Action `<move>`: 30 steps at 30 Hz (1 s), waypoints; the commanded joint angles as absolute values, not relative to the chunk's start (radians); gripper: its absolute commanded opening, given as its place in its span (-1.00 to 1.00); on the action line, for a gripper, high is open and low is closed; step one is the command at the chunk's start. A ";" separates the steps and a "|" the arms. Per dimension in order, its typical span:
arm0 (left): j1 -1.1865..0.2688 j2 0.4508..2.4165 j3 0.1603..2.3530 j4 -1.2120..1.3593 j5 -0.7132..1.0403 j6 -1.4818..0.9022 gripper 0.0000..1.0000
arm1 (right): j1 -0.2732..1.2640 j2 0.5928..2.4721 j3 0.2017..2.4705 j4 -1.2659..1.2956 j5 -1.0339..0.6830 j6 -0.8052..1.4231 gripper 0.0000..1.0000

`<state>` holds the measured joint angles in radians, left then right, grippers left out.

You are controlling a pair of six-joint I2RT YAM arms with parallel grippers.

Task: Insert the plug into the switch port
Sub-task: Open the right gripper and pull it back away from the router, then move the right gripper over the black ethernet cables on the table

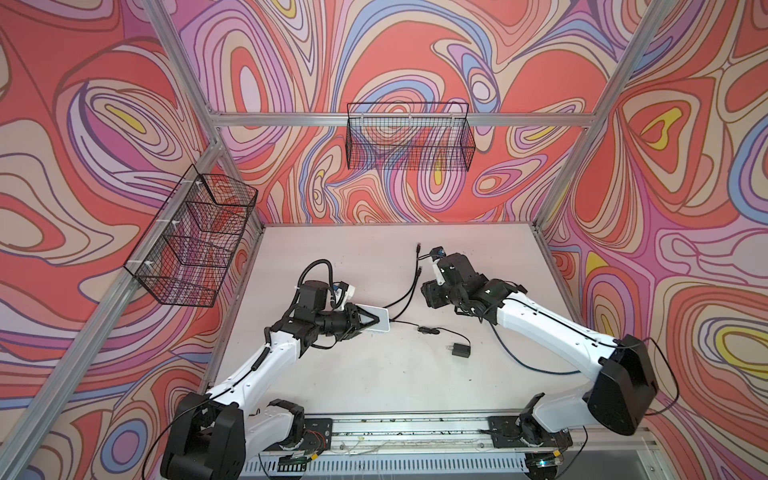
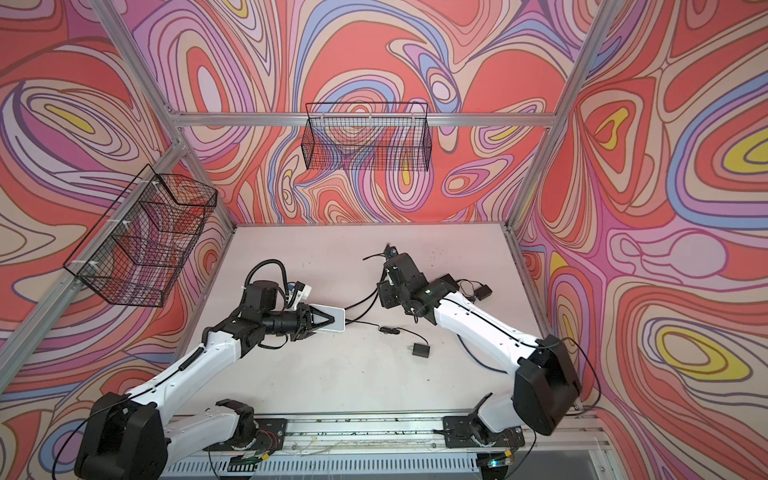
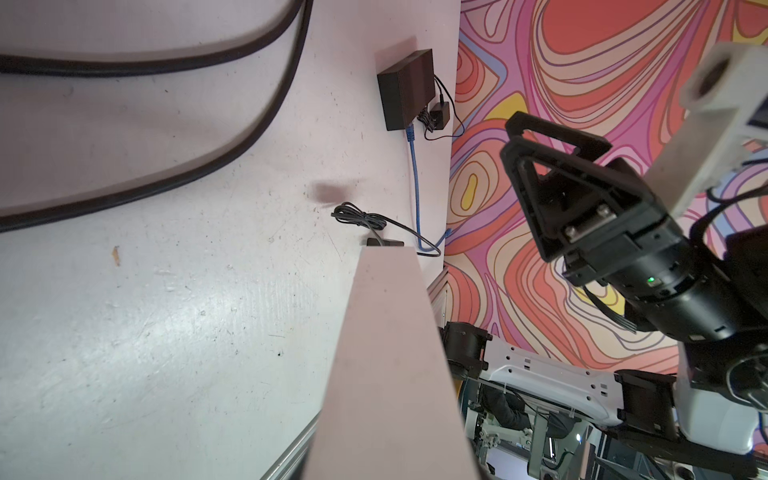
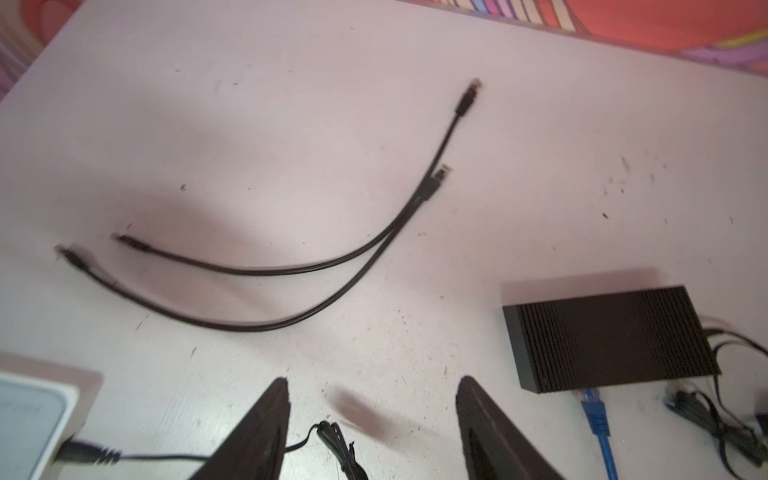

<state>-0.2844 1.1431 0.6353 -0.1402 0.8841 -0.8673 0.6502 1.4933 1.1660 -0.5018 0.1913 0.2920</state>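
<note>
My left gripper (image 1: 373, 320) is shut on a flat white switch (image 1: 379, 319), holding it well above the table in both top views; its ports are hidden. In the left wrist view the switch (image 3: 390, 353) fills the foreground edge-on. Two black cables (image 4: 332, 266) lie loose on the table, each ending in a plug. The far plugs (image 1: 419, 248) point toward the back, and the near plugs (image 4: 124, 240) rest just off the switch's edge. My right gripper (image 4: 374, 388) hangs open above the table to the right of the cables, with nothing between its fingers (image 4: 274, 415).
A black ribbed box (image 4: 606, 340) with a blue cable (image 4: 598, 428) plugged in sits by the right wall. A thin power cord (image 1: 428, 331) runs from the white switch to a black adapter (image 1: 459, 350). Wire baskets (image 1: 195, 237) hang on the left and back walls.
</note>
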 commanded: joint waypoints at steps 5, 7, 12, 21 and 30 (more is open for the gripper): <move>-0.279 1.170 0.750 -0.168 0.798 -0.850 -0.76 | 0.621 1.749 1.383 -0.573 0.357 0.460 0.09; -0.271 1.189 0.771 -0.167 0.796 -0.848 -0.76 | 0.603 1.843 1.456 -0.597 0.360 0.473 -0.03; -0.219 1.248 0.824 -0.145 0.827 -0.850 -0.77 | 0.544 1.985 1.581 -0.603 0.323 0.504 -0.13; -0.152 1.379 0.943 -0.113 0.896 -0.833 -0.77 | 0.489 2.116 1.754 -0.682 0.247 0.451 -0.25; -0.097 1.417 1.011 -0.158 0.919 -0.787 -0.76 | 0.489 2.150 1.769 -0.685 0.208 0.446 -0.25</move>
<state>-0.1032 1.4143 0.9668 -0.1516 0.8906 -0.8299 0.4873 2.1117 1.7412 -0.6582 0.2348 0.4534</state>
